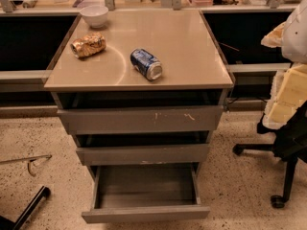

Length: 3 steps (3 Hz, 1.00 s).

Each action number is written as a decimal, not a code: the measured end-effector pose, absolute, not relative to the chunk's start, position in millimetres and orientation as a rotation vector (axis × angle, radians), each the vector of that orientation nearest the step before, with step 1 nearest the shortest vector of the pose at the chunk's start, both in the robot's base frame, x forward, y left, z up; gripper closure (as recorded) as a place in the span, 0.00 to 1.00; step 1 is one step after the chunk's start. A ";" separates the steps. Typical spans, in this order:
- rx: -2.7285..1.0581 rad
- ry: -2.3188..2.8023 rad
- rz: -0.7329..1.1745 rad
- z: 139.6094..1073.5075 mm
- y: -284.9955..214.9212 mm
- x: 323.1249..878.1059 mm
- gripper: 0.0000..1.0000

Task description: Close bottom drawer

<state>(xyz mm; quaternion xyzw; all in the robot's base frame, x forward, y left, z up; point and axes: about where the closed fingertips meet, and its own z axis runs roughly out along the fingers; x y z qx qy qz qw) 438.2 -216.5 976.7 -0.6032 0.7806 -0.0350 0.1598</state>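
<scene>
The bottom drawer is the lowest of three grey drawers in a cabinet at the centre of the camera view. It is pulled far out toward me, and its grey inside shows nothing in it. Its front is plain and has no handle. The middle drawer front and the taller, white-scratched top drawer front each stand out a little from the cabinet. My gripper is in view. Its white and yellow padded shapes show at the right edge, well away from the drawer.
On the cabinet top lie a blue can on its side, a crushed gold can and a white bowl. A black office chair base stands at the right. A black leg and a metal piece lie on the floor at the left.
</scene>
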 end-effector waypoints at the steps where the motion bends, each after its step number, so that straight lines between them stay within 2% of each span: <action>1: -1.724 2.230 -0.100 976.7 -216.5 438.2 0.00; 3: -1.741 2.226 0.047 883.5 -220.8 429.3 0.00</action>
